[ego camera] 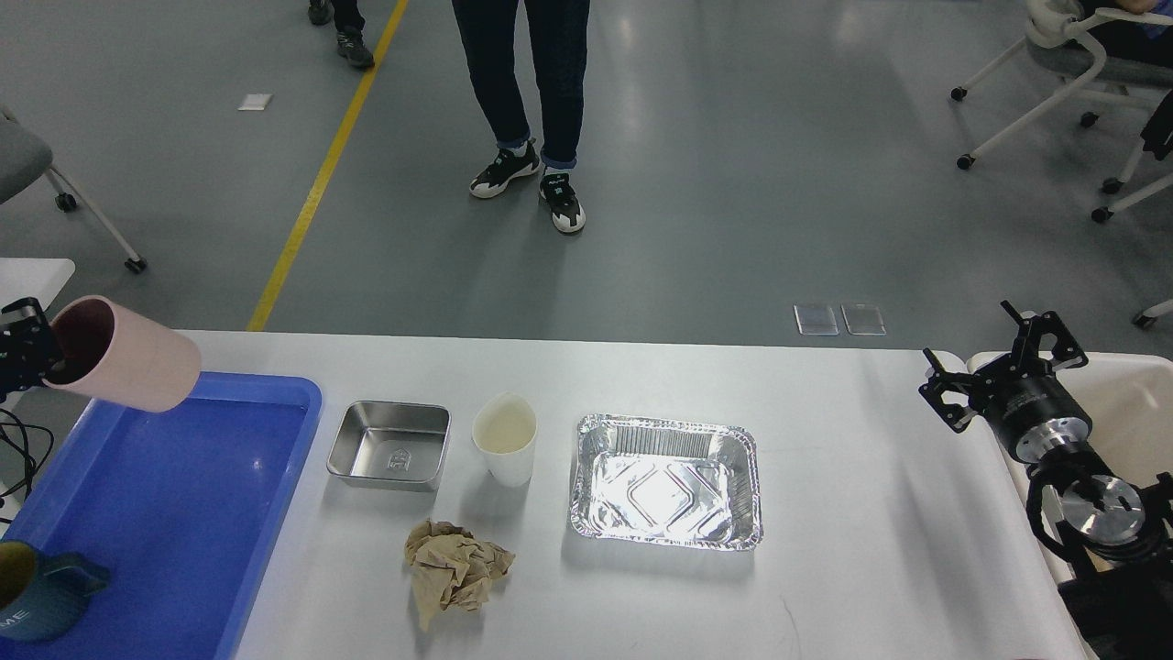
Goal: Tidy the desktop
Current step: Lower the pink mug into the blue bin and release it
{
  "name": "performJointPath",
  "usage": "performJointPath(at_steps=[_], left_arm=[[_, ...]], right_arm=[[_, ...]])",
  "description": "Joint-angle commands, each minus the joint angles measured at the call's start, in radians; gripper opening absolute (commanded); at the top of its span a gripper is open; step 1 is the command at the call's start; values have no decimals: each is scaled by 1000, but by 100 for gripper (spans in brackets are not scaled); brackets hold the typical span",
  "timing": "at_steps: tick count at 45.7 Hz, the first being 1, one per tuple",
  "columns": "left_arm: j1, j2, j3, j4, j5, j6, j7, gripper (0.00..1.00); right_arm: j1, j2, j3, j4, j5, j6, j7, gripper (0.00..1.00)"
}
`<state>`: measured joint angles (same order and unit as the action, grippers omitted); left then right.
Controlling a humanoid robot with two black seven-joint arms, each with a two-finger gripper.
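The white desktop [871,513] carries a small steel tray [389,446], a white paper cup [505,449], a foil tray [666,481] and a crumpled brown paper [454,568]. My left gripper [27,353] is at the far left edge, mostly out of view. It is shut on the rim of a pink cup [124,365], held tilted on its side over the far left corner of the blue tray [156,513]. My right gripper [994,359] is open and empty above the desktop's far right corner.
A teal mug [37,596] stands in the blue tray's near left corner. A cream-white bin [1136,412] stands beside the desktop's right edge, behind my right arm. A person [527,92] stands on the floor beyond the table. Rolling chairs are at the far right.
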<state>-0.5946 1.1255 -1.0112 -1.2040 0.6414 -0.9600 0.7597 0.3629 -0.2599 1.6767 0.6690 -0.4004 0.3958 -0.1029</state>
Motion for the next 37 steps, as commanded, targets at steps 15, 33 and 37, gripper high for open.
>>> performJointPath(at_steps=[15, 33, 37], left_arm=[[-8, -154, 210, -23, 201, 0, 43, 0], [-19, -170, 355, -28, 213, 0, 87, 0], [-8, -165, 356, -28, 215, 0, 92, 0]], right_arm=[[5, -10, 0, -2, 0, 2, 0, 100], [16, -22, 1, -2, 0, 2, 0, 100], [16, -22, 1, -2, 0, 0, 0, 100]])
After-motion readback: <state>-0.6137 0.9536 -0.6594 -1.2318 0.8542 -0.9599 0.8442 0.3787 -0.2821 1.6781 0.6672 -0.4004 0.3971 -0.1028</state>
